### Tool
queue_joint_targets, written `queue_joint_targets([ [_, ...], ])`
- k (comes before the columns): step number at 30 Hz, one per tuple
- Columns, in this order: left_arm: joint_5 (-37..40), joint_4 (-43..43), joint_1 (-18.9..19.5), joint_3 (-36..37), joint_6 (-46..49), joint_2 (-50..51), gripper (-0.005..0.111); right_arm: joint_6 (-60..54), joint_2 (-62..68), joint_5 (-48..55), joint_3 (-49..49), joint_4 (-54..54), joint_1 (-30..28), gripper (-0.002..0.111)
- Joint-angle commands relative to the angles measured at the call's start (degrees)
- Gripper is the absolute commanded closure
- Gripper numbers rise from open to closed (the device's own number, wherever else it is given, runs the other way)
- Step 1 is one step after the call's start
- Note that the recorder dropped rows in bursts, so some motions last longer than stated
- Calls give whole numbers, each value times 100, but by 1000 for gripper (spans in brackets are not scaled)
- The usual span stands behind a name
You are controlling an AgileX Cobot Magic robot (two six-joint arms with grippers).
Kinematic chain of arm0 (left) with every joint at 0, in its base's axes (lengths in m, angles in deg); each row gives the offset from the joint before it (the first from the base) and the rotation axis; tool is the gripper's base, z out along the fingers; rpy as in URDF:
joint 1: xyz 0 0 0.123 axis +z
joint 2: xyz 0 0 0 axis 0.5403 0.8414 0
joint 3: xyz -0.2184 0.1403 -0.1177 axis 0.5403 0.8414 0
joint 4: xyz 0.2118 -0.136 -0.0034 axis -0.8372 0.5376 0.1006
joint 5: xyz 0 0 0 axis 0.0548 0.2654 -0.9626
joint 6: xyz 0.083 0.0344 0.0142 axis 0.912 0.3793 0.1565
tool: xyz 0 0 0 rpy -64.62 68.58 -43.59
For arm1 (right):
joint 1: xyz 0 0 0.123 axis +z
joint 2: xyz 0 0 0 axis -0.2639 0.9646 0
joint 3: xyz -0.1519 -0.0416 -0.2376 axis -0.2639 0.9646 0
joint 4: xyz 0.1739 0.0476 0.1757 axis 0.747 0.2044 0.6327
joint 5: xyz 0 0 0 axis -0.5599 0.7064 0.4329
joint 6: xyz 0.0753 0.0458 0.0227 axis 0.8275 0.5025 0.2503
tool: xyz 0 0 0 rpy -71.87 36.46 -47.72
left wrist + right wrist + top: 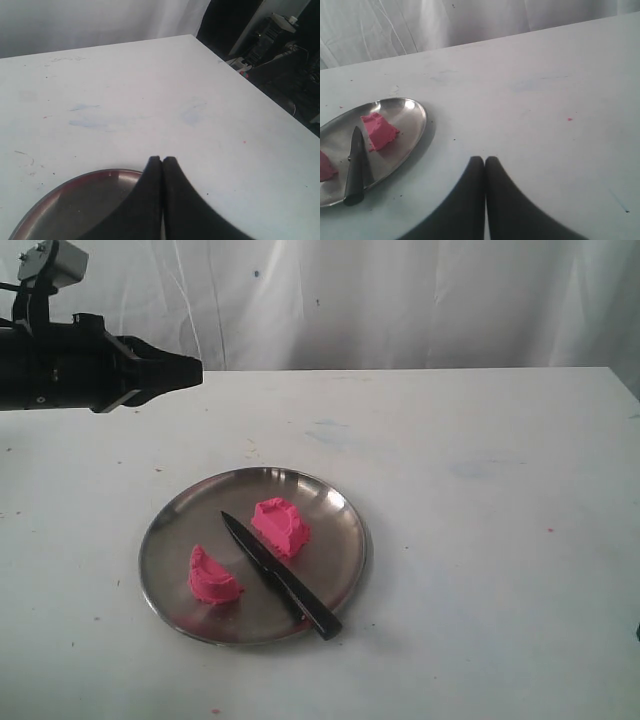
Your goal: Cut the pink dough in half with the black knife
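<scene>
The pink dough (pixel 280 525) lies in two pieces on the steel plate (pixel 338 530), low and a little left of centre in the exterior view. One half sits toward the plate's upper right and the other half (pixel 212 578) toward its lower left, apart from each other. The black knife (pixel 280 578) lies flat between them, its tip pointing to the upper left and its handle end poking over the near rim. Nothing holds it. The left hand (pixel 194 368) hangs at the upper left above the bench (pixel 480 540), fingers pressed together on nothing. The right hand (pixel 484 160), seen from its own wrist, is likewise closed tight and empty, off beside the plate. To my eye the cut is made and the knife set down. What remains, if anything, is for the arms to draw clear without brushing the plate.
</scene>
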Motion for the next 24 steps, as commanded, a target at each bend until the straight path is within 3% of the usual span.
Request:
queue_joint_targets([
  [1, 70, 127, -19, 42, 21, -78, 107, 16, -33, 5, 37, -12, -36, 108],
  [7, -71, -23, -19, 42, 21, -243, 107, 16, -33, 20, 37, -12, -26, 108],
  [10, -377, -1059, -19, 216, -3, -886, 107, 16, -33, 20, 37, -12, -26, 108],
  [20, -1699, -552, -29, 1696, -335, -3826, 107, 16, -33, 20, 37, -12, -26, 108],
  [22, -1979, -1451, -29, 1930, -1331, -4342, 107, 16, -33, 20, 37, -12, -26, 108],
  [24, -2252, -3466, -29, 2196, -3867, -4878, 107, 16, -33, 20, 37, -12, -26, 108],
])
